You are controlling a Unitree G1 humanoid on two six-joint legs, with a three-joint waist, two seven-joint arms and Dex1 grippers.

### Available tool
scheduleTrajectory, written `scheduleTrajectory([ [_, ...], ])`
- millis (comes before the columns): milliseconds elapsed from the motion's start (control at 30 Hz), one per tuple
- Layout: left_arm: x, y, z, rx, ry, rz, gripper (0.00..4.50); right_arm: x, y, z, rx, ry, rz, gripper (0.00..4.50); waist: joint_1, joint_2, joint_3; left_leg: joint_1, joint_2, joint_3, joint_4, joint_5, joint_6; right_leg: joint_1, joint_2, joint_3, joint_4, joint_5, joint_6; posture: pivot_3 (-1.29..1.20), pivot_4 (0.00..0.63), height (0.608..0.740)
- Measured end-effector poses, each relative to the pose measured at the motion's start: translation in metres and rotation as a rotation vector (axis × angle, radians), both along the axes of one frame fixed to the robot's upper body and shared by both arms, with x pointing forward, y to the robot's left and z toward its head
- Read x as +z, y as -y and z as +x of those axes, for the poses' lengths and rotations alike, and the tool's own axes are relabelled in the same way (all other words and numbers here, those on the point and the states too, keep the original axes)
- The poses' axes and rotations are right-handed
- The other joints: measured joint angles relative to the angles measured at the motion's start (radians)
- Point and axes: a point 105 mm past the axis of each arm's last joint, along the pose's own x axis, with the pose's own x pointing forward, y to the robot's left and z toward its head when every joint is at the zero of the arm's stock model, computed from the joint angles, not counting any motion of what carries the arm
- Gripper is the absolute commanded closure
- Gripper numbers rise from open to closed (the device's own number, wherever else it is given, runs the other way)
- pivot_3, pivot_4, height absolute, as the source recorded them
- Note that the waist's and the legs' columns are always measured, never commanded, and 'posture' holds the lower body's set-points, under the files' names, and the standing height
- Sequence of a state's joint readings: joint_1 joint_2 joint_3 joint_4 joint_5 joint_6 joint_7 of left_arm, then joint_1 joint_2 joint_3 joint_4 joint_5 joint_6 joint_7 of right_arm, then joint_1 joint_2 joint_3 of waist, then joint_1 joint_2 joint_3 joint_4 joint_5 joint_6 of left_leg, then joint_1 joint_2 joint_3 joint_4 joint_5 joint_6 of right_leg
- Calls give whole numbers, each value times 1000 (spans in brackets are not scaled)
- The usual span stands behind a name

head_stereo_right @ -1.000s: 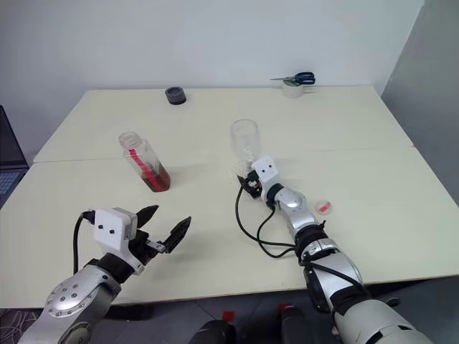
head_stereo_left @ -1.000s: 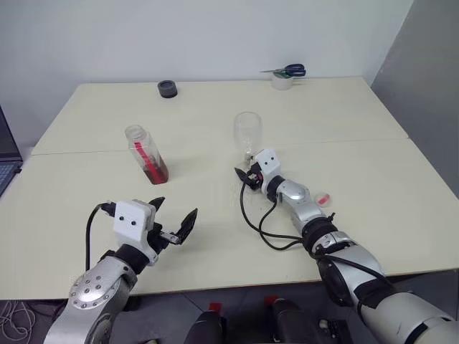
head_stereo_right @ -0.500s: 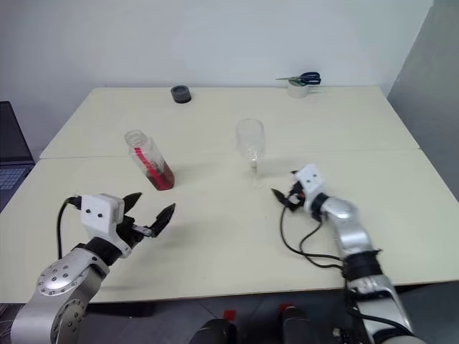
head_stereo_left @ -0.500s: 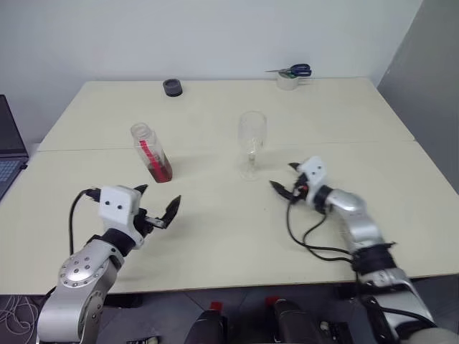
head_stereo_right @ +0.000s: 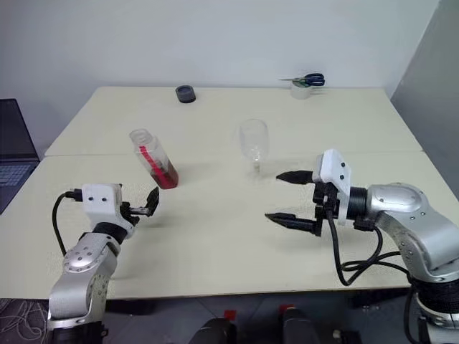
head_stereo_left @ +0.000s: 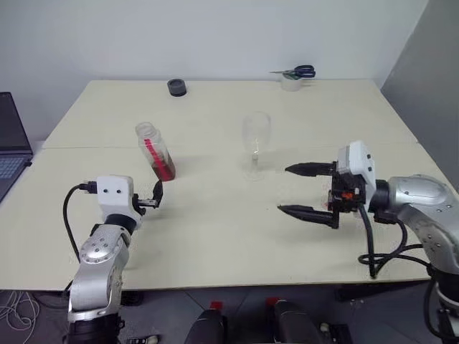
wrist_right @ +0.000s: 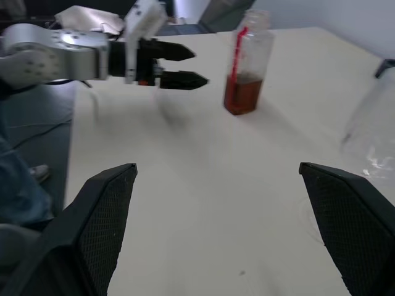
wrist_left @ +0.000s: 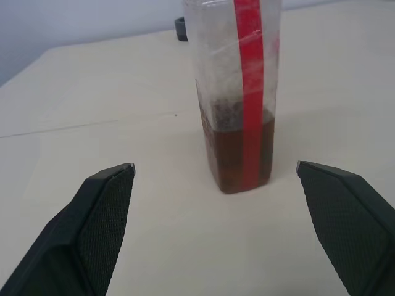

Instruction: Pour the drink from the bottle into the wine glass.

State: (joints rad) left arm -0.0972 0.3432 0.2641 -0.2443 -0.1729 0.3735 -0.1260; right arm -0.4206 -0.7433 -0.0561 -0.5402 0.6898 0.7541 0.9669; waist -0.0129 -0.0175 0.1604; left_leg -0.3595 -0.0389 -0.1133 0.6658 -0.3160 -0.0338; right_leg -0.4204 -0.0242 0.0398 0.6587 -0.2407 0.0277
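The bottle (head_stereo_left: 155, 150) stands on the table (head_stereo_left: 215, 236), on the left part. The drink (wrist_left: 239, 154) sits in the bottom of the bottle. The wine glass (head_stereo_left: 255, 143) stands to the right of the bottle, well apart from it. The left hand (head_stereo_left: 152, 199) is just in front of the bottle, not touching it. The right hand (head_stereo_left: 307, 190) is in front of the glass and to its right. At the far edge lie a small round cap (head_stereo_left: 176, 87) and, further right, scissors (head_stereo_left: 294, 72) on a tape roll (head_stereo_left: 290, 82).

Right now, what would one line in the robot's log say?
left hand: open, facing bottle | right hand: open, empty | bottle: upright, uncapped, untouched | wine glass: empty | pour: not started
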Motion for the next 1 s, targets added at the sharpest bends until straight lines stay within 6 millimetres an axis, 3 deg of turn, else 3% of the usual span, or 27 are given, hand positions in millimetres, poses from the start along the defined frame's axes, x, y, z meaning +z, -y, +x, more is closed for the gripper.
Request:
scheduleTrajectory([
  [300,2,6,20,49,44,-10,0,7,-3,2,-20,-6,33,19,6,0,0,-1,0,0,0,2,-3,-1,0,0,0,0,0,0,150,740],
  [567,1,12,35,1,55,-3,0,5,2,4,-67,-23,64,19,11,0,0,-1,0,1,0,2,-4,-1,0,0,0,0,0,0,150,740],
  [1000,-1,16,64,-30,67,-1,0,17,-4,3,-106,-12,92,19,11,-1,0,-1,0,0,0,2,-4,-1,0,0,0,0,0,0,150,740],
])
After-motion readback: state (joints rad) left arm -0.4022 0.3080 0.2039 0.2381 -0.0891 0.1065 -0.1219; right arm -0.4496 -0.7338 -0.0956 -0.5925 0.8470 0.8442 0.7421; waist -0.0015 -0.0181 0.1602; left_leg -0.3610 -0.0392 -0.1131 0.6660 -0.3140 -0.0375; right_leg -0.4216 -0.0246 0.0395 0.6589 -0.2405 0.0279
